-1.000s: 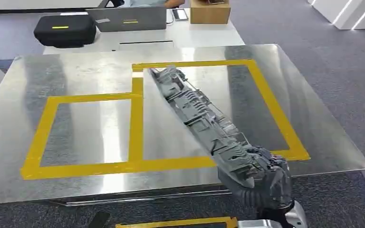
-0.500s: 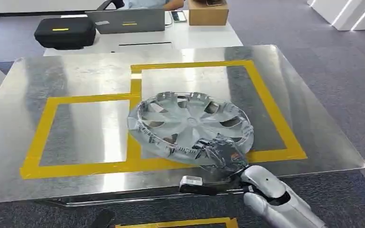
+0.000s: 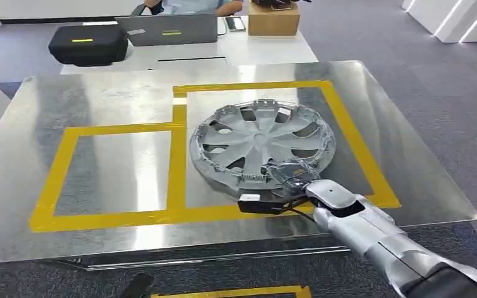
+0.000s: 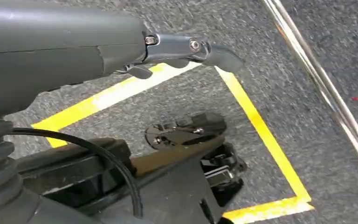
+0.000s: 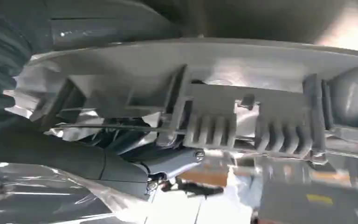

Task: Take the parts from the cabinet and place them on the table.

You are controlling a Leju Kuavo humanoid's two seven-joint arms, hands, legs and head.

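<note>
1. In the head view the right hand (image 3: 290, 176) is seen at the near rim of the hubcap (image 3: 262, 146), its fingers closed on that rim under clear wrap; the silver forearm comes in from the lower right.
2. The right wrist view gives what the head view does not: the ribbed grey back of the hubcap (image 5: 223, 107) close up, with dark fingers (image 5: 121, 135) tucked beneath the rim and crinkled wrap around them.
3. The left hand (image 4: 186, 49) is seen in the left wrist view, hanging above grey carpet (image 4: 279, 84) and a yellow tape outline; nothing is held, and the fingers lie extended rather than clenched.
4. One hubcap is counted. It is placed face down on the bench (image 3: 31, 242), inside the right-hand one of two yellow tape frames (image 3: 175, 214); whether its near edge is fully down cannot be told.
5. Beyond the bench a white desk (image 3: 267, 49) is seen, carrying one black case (image 3: 88, 43), one laptop (image 3: 166, 28) and one cardboard box (image 3: 273, 18).
6. Farthest off, a person's arm (image 3: 223, 7) is seen behind the laptop.
</note>
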